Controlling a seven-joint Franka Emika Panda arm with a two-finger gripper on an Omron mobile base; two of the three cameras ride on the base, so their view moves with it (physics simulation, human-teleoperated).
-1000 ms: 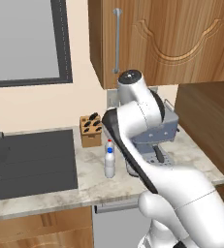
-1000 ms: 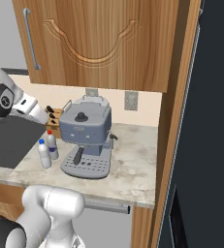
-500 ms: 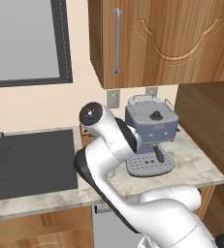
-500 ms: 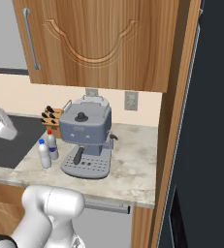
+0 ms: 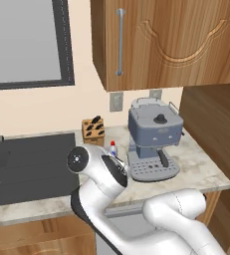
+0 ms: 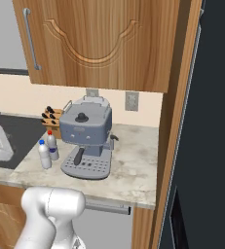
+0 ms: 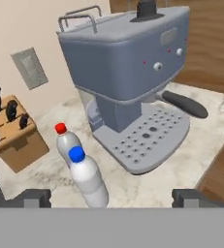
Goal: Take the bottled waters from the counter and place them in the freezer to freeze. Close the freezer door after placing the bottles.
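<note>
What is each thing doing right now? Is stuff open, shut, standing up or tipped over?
Claw: open, holding nothing.
Blue-capped bottle: upright on the counter, cap on.
Red-capped bottle: upright just behind it, cap on.
Coffee machine: upright, drip tray bare.
Upper cabinet door: shut.
Knife block: upright, knives in.

The beige marbled counter [image 6: 133,160] carries the grey coffee machine [image 6: 87,136], with the blue-capped bottle [image 6: 45,154] and red-capped bottle [image 6: 52,145] standing just left of it, the knife block [image 6: 53,121] behind them, the dark sink [image 5: 27,167] further left.
</note>
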